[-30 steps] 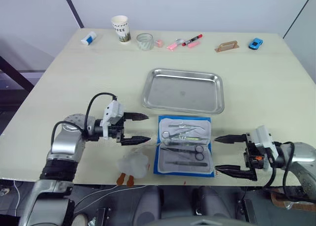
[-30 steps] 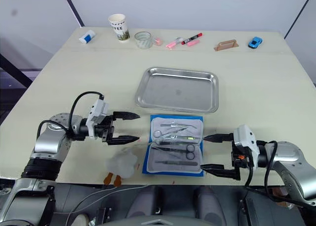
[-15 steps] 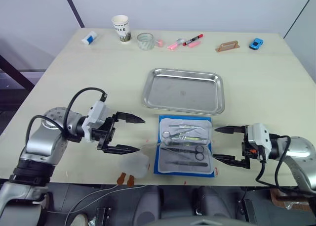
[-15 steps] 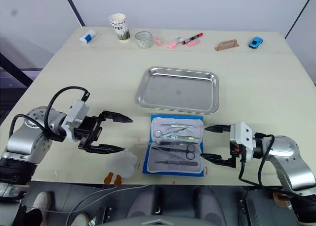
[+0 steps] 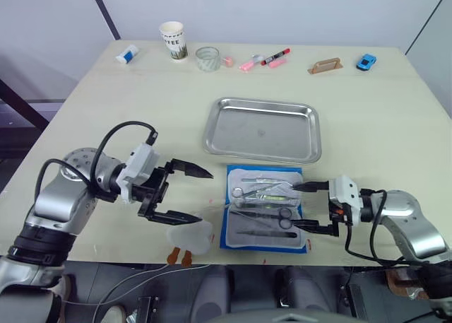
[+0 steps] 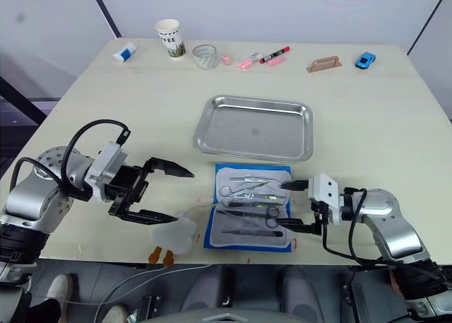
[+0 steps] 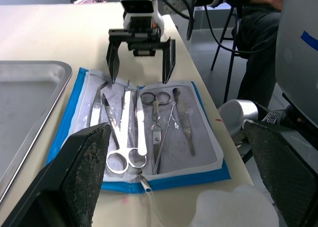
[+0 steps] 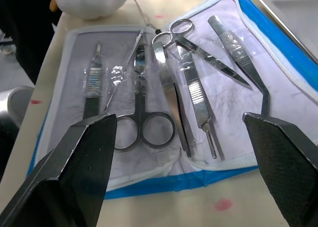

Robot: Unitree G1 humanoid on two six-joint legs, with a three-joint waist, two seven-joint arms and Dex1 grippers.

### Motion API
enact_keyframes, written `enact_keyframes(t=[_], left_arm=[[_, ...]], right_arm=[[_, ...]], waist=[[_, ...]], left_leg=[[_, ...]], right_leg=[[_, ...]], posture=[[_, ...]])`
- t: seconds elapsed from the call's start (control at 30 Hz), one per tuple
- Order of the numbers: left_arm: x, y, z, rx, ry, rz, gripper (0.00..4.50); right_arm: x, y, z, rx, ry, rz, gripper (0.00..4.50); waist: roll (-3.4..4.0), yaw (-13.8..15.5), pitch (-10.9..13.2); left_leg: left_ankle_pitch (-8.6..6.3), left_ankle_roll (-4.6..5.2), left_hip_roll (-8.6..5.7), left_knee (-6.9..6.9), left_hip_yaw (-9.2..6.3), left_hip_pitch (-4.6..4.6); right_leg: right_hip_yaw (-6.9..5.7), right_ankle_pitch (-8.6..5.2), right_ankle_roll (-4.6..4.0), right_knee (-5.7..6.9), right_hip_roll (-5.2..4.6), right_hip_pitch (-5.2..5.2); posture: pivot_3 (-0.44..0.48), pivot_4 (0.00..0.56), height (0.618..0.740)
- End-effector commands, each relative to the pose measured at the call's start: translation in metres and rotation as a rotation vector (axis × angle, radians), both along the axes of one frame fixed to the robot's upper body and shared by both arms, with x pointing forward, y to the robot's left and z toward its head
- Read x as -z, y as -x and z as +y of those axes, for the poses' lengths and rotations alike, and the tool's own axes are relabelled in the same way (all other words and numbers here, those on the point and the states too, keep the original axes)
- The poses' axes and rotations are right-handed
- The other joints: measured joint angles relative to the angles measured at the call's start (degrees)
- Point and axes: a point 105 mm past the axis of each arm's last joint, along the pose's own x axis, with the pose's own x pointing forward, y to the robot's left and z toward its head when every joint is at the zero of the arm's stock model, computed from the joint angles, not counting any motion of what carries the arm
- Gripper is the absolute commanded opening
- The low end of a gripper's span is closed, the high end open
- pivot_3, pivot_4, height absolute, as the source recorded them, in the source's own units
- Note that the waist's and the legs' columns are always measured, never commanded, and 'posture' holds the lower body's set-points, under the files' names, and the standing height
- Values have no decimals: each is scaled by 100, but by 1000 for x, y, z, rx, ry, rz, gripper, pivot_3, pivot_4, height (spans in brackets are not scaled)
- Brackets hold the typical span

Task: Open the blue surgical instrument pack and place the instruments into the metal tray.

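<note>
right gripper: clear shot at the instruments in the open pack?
Probably yes. The right gripper is open at the pack's edge, facing the uncovered instruments; nothing lies between.

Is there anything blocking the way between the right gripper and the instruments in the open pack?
Nothing visible does. The right gripper sits open at the edge of the pack, facing the instruments.

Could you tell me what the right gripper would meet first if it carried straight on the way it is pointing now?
Most likely the instruments lying in the open blue surgical instrument pack. The right gripper is open at the pack's edge, pointing across it, so its fingers would probably reach the nearest ring-handled scissors first, though its height above the pack is unclear.
</note>
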Motion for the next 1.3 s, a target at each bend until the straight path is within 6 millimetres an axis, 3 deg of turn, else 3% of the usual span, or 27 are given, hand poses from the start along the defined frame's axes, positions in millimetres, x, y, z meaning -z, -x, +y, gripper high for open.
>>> enact_keyframes(t=[0.03, 0.37, 0.57, 0.7, 1.1, 1.3], left_arm=[[-8, 7, 2, 52, 3, -22, 4500], [-3, 4, 7, 25, -2, -6, 4500], [1, 2, 8, 14, -8, -6, 4500], [3, 1, 8, 11, -7, -3, 4500], [7, 0, 4, 18, 1, -1, 4500], [9, -2, 3, 12, 11, 0, 4500]], right_arm=[[2, -3, 3, -1, 11, -23, 4432], [29, -4, -7, 7, 87, 36, 4432], [30, -4, -6, 2, 51, 51, 4432], [19, -5, -5, 4, -27, 56, 4432], [20, 0, -5, -38, -63, 80, 4432], [30, 1, -3, -29, -88, 59, 4432]], waist=[[0, -1, 0], [-1, 5, -1], [-3, 3, -2], [-3, 2, -2], [-3, 2, -2], [-3, -7, -2]], left_leg=[[0, 0, 0, 0, 1, 0], [0, 0, 0, 0, 2, 1], [0, 0, 1, 0, 3, 2], [0, 0, 1, 0, 3, 2], [0, 0, 1, 0, 3, 2], [0, 0, 4, 0, 3, 2]], right_leg=[[1, 0, 0, 0, 0, -1], [2, 0, 0, 0, 0, -1], [3, 0, 0, 1, 1, -1], [3, 0, 0, 1, 1, -1], [3, 0, 0, 1, 2, -1], [4, 0, 0, 0, 6, -1]], posture=[[0, 150, 737], [0, 150, 737], [0, 150, 737], [0, 150, 737], [0, 150, 737], [0, 150, 737]])
